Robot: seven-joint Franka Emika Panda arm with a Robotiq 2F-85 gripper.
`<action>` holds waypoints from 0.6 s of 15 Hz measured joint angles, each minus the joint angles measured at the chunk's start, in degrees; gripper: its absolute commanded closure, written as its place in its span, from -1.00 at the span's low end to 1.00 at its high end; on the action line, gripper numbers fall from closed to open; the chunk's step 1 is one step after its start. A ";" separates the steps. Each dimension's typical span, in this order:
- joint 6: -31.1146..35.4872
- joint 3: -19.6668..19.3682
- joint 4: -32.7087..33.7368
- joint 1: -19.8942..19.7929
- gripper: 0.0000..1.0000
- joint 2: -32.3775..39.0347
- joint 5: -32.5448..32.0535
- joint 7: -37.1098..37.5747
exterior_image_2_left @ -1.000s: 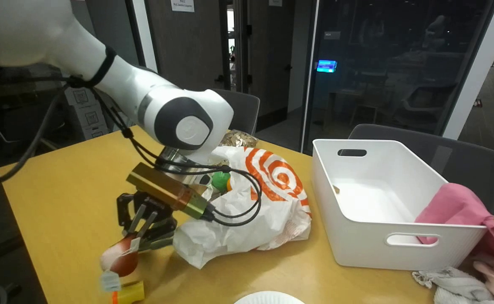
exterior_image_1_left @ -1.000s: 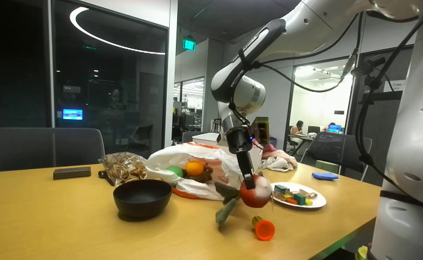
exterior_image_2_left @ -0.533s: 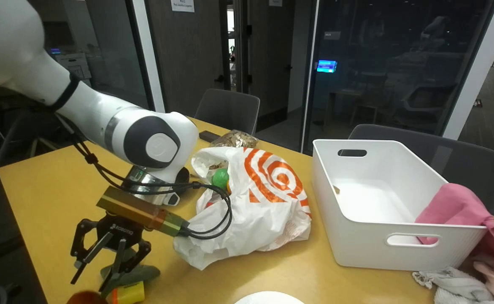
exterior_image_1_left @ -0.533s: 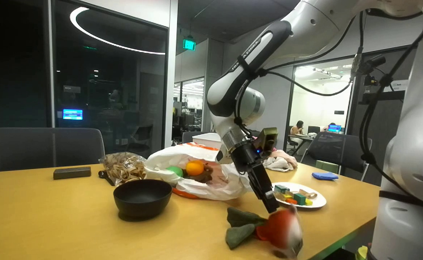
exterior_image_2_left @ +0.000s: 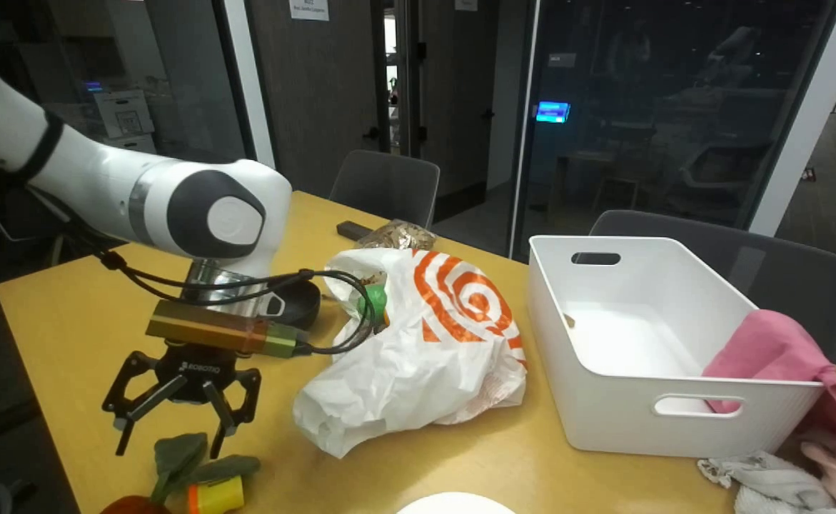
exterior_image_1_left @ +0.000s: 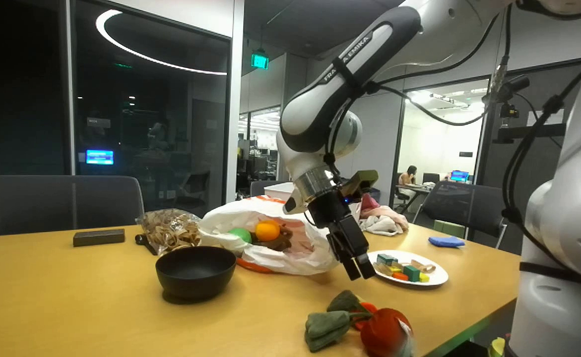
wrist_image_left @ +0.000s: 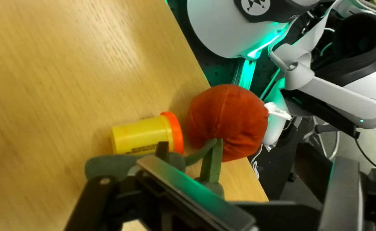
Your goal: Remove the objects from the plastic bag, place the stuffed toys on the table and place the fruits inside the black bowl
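A red plush toy with dark green leaves [exterior_image_1_left: 387,332] lies near the edge of the table [exterior_image_1_left: 96,302]; in the wrist view its round red body [wrist_image_left: 229,122] overlaps that edge. Above it hangs my gripper [exterior_image_1_left: 360,271], jaws wide apart and holding nothing, as an exterior view also shows [exterior_image_2_left: 169,446]. Inside the mouth of the white plastic bag [exterior_image_1_left: 315,248] sit an orange fruit [exterior_image_1_left: 267,230] and a green one [exterior_image_1_left: 240,234], with something dark brown [exterior_image_1_left: 284,241] beside them, partly hidden. The black bowl [exterior_image_1_left: 196,277] stands in front of the bag.
A yellow tub with an orange lid [wrist_image_left: 143,134] lies against the toy. Nearby is a white plate [exterior_image_1_left: 436,280] with small blocks. Behind the bag stands a white bin [exterior_image_2_left: 675,417] with cloths [exterior_image_2_left: 767,350]. A clear bag of brown bits [exterior_image_1_left: 171,230] lies behind the bowl.
My gripper has opened and let go of the red toy, which has come down onto the table beside the tub. The empty gripper now hangs above it.
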 measured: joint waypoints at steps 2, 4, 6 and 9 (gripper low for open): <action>2.95 1.38 -0.62 1.80 -1.00 -2.04 -0.57 0.01; 6.89 2.55 -0.82 3.53 -1.00 -3.22 -0.58 0.08; 12.39 3.34 -0.78 4.89 -1.00 -3.55 -0.59 0.11; 20.71 3.85 -0.52 6.37 -1.00 -3.56 -0.63 0.11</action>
